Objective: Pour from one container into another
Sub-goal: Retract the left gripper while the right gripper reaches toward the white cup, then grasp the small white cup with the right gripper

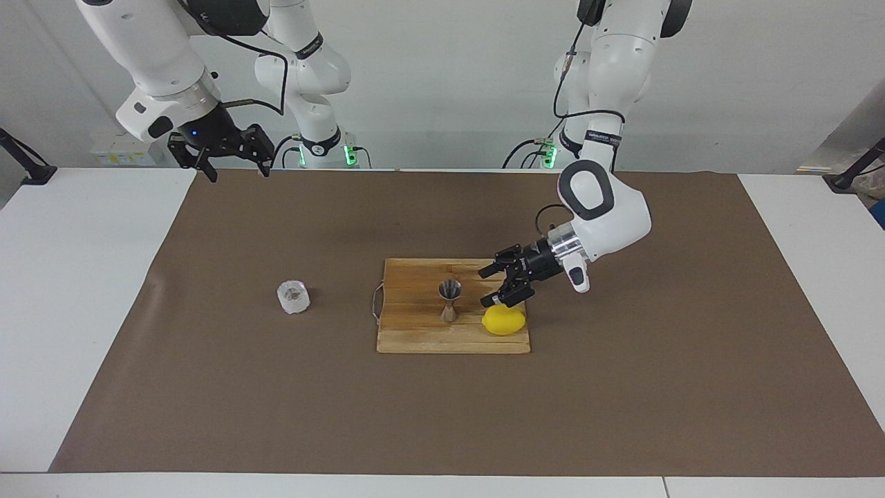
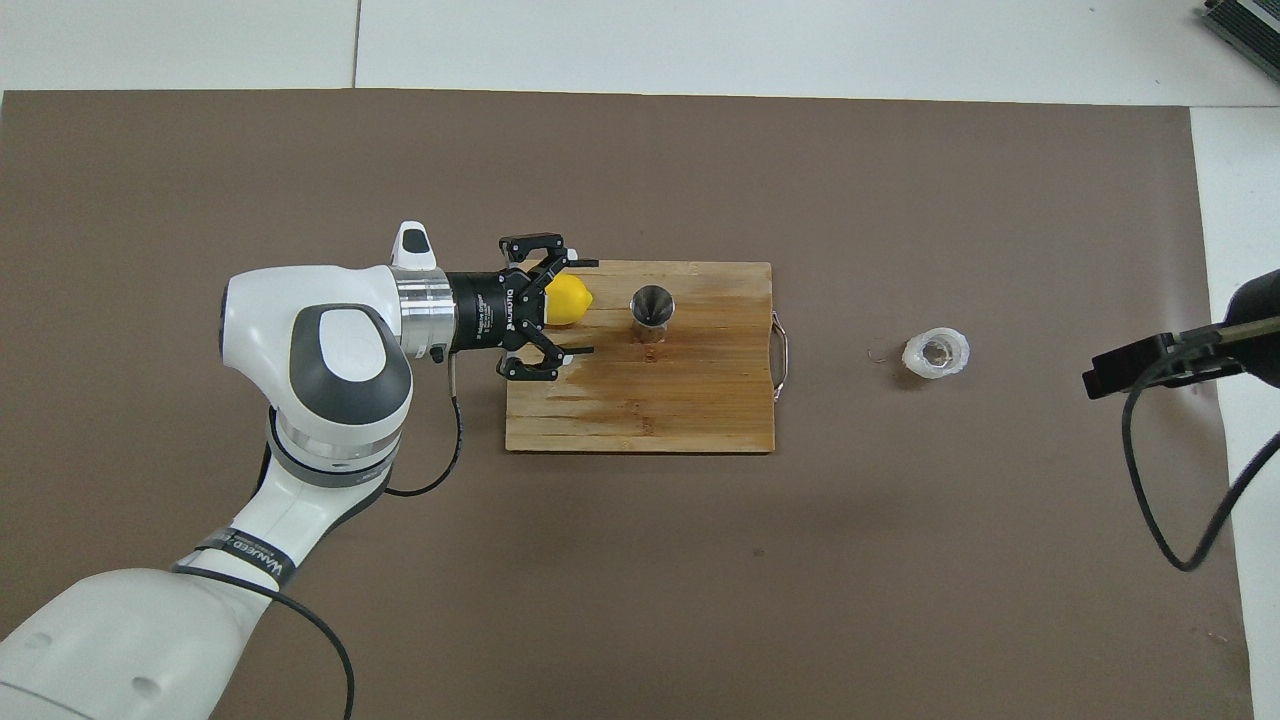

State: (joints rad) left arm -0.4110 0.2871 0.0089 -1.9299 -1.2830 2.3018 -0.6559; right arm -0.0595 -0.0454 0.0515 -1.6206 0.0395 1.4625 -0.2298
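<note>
Left hand (image 1: pixel 499 285): wide and empty, hanging low over the board's edge toward the left arm's end, just above the lemon (image 1: pixel 503 321). Drop or swing it carelessly and you roll the lemon off the board.
Jigger (image 1: pixel 449 300): upright on the board (image 1: pixel 415 332), free of any grip, at about 9 o'clock from the lemon in the facing view. Its narrow waist and small foot make it tippy; a brush from a finger or a heavy pour could topple it.
Glass (image 1: pixel 293 297): on the counter's brown mat, well apart from the board toward the right arm's end, untouched.
Right hand (image 1: pixel 231 159): wide, empty, waiting high over the mat's edge.
Pour risk: you still have to carry the glass over to the jigger; its mouth is small, so a fast or off-centre tilt would likely spill onto the board.
</note>
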